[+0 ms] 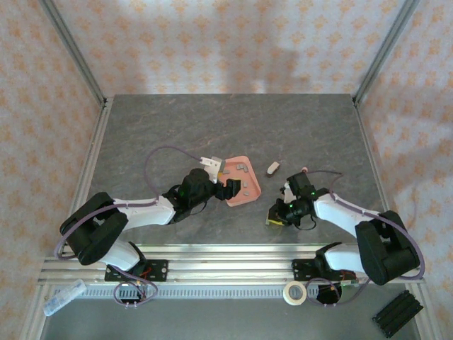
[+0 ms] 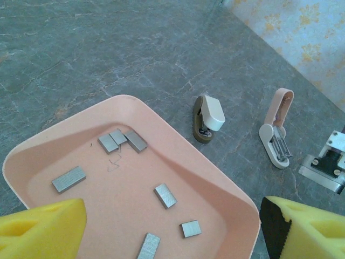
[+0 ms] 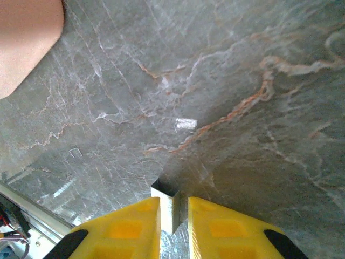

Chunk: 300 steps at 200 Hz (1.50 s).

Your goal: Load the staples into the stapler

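Transferring a strip looks like the step in hand. My right jaws sit low over bare desk (image 1: 177,120) toward its near edge. The gap is narrow, with one staple strip (image 3: 168,208) between the fingers (image 3: 124,226); can't tell if it's clamped or loose. My left jaws are wide open and empty, hovering over the tray (image 2: 215,178) mid-desk, where the other staples (image 2: 69,179) lie flat. The stapler (image 2: 276,132) lies open past the tray's right side with its channel showing, and the cream stubby piece (image 2: 207,118) is near it. Next move, I'd say: align the strip lengthwise with the channel. It's a tiny target, so I need a sure grip. There's bare desk around the stapler, and the far and side edges are well apart.
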Each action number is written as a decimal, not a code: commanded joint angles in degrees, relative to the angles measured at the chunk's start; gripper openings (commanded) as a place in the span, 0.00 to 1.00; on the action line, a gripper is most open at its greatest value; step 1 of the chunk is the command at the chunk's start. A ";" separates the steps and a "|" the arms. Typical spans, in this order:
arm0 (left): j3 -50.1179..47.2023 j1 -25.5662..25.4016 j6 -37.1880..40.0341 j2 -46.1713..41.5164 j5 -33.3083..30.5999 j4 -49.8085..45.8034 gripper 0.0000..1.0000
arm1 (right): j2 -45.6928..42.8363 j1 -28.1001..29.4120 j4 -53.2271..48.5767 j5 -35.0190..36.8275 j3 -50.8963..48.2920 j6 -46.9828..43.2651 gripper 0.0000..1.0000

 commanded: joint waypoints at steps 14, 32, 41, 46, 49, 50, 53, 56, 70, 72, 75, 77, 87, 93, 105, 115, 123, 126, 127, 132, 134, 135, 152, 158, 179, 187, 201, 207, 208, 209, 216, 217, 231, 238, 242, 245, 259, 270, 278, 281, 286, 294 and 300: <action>-0.38 -0.65 0.17 0.35 -1.46 2.07 0.84 | -3.10 0.23 -6.25 3.79 3.37 -0.18 0.21; -0.66 -0.70 0.47 0.13 -1.56 2.15 0.84 | -4.35 0.27 -8.54 5.18 4.30 0.77 0.21; -0.91 -0.70 0.78 -0.11 -1.59 2.16 0.84 | -5.58 0.23 -9.41 5.91 4.65 1.32 0.21; -1.17 -0.68 0.87 -0.22 -1.59 2.30 0.84 | -6.32 0.33 -9.86 6.27 4.76 1.69 0.21; -1.38 -0.70 0.90 -0.37 -1.57 2.39 0.84 | -6.49 0.34 -10.12 6.50 4.89 1.95 0.21; -1.42 -0.70 0.98 -0.43 -1.58 2.44 0.84 | -6.56 0.36 -10.21 6.62 4.92 1.99 0.21; -1.65 -0.70 1.07 -0.52 -1.53 2.46 0.84 | -6.75 0.34 -10.48 6.79 5.01 2.14 0.21; -1.84 -0.64 1.14 -0.65 -1.63 2.58 0.84 | -6.95 0.31 -10.78 6.96 5.15 2.40 0.21; -2.80 -0.62 1.50 -1.16 -1.77 2.96 0.84 | -7.47 0.46 -11.87 7.75 5.64 3.35 0.21; -2.90 -0.66 1.51 -1.23 -1.75 3.03 0.84 | -7.48 0.52 -11.99 7.85 5.69 3.48 0.21; -3.07 -0.69 1.68 -1.27 -1.82 2.96 0.84 | -7.60 0.51 -12.12 8.03 5.80 3.69 0.21; -3.23 -0.70 1.77 -1.34 -1.80 3.01 0.84 | -7.60 0.60 -12.21 8.21 5.88 3.80 0.21; -3.69 -0.63 1.93 -1.56 -1.75 3.02 0.84 | -7.85 1.02 -12.83 9.11 6.24 4.37 0.21; -3.98 -0.69 2.09 -1.63 -1.71 3.09 0.84 | -7.95 1.25 -13.20 9.62 6.48 4.73 0.22; -4.50 -0.69 2.29 -1.80 -1.68 3.06 0.84 | -7.91 1.88 -13.89 10.90 7.08 5.46 0.22; -4.99 -0.65 2.40 -1.93 -1.73 3.21 0.84 | -7.65 2.55 -14.30 11.60 7.68 5.91 0.23; -5.38 -0.59 2.45 -2.09 -1.78 3.45 0.84 | -7.30 3.07 -14.63 12.22 8.15 6.28 0.24; -5.56 -0.64 2.48 -2.22 -1.88 3.53 0.84 | -7.09 3.31 -14.68 12.47 8.38 6.47 0.24; -5.62 -0.62 2.48 -2.27 -1.91 3.59 0.84 | -7.04 3.34 -14.73 12.50 8.46 6.49 0.24; -5.96 -0.70 2.43 -2.46 -1.97 3.79 0.84 | -6.71 3.72 -14.93 13.03 8.83 6.70 0.24; -6.06 -0.70 2.47 -2.54 -2.06 3.81 0.84 | -6.65 3.92 -15.11 13.17 9.04 6.69 0.24; -6.14 -0.70 2.43 -2.57 -2.09 3.81 0.84 | -6.56 3.96 -15.12 13.25 9.15 6.77 0.24; -7.06 -0.70 2.41 -3.35 -2.82 4.08 0.84 | -5.04 5.18 -16.92 15.30 10.74 7.24 0.24; -7.38 -0.63 2.46 -3.56 -3.06 3.93 0.85 | -4.97 5.69 -17.49 15.98 11.28 7.37 0.24; -7.92 -0.70 2.92 -4.00 -3.78 3.48 0.85 | -2.33 7.50 -19.14 18.40 13.11 8.08 0.27; -7.97 -0.64 3.11 -3.95 -3.87 3.27 0.85 | -1.56 8.38 -19.62 19.25 13.76 8.47 0.29; -7.97 -0.65 3.27 -3.82 -3.92 3.13 0.85 | -0.10 9.98 -20.20 20.78 14.73 9.18 0.31; -7.97 -0.64 3.27 -3.69 -3.96 3.20 0.85 | 0.53 10.51 -20.53 21.40 15.18 9.53 0.31; -7.97 -0.58 3.27 -3.67 -3.92 3.24 0.85 | 0.64 10.63 -20.56 21.50 15.25 9.56 0.31; -7.97 -0.64 3.27 -3.66 -3.90 3.22 0.85 | 0.74 10.70 -20.62 21.63 15.33 9.66 0.31; -7.89 -0.70 3.28 -3.65 -3.87 3.30 0.85 | 1.49 11.16 -20.98 22.36 15.81 9.85 0.32; -7.88 -0.70 3.27 -3.65 -3.83 3.29 0.85 | 1.51 11.23 -21.01 22.46 15.83 9.85 0.32; -7.78 -0.61 3.27 -3.40 -3.81 3.46 0.85 | 2.47 11.46 -21.12 23.06 16.15 9.96 0.32; -7.80 -0.69 3.27 -3.32 -3.85 3.70 0.85 | 2.83 11.48 -21.12 23.25 16.33 9.93 0.32; -7.71 -0.69 3.22 -3.27 -3.74 3.81 0.85 | 3.11 11.55 -21.14 23.22 16.41 9.98 0.32; -7.71 -0.63 3.16 -3.20 -3.78 3.78 0.85 | 3.28 11.59 -21.12 23.21 16.50 9.98 0.32; -7.73 -0.66 3.01 -2.97 -3.57 4.03 0.85 | 4.07 12.10 -21.28 23.22 16.96 10.02 0.32; -7.71 -0.66 2.84 -2.68 -3.64 4.25 0.85 | 4.87 12.76 -21.30 23.20 17.33 10.20 0.32; -7.78 -0.65 2.77 -2.60 -3.61 4.34 0.85 | 5.34 13.32 -21.18 23.18 17.65 10.44 0.32; -7.79 -0.68 2.67 -2.47 -3.60 4.41 0.85 | 5.47 13.51 -21.19 23.18 17.77 10.53 0.32; -7.77 -0.62 2.63 -2.41 -3.60 4.51 0.85 | 5.85 13.89 -21.20 23.11 17.91 10.64 0.32; -7.79 -0.65 2.43 -2.27 -3.48 4.89 0.85 | 6.42 14.52 -21.20 23.17 18.32 10.82 0.32; -7.88 -0.70 2.31 -2.08 -3.49 5.24 0.85 | 6.88 14.99 -21.18 23.29 18.52 10.97 0.32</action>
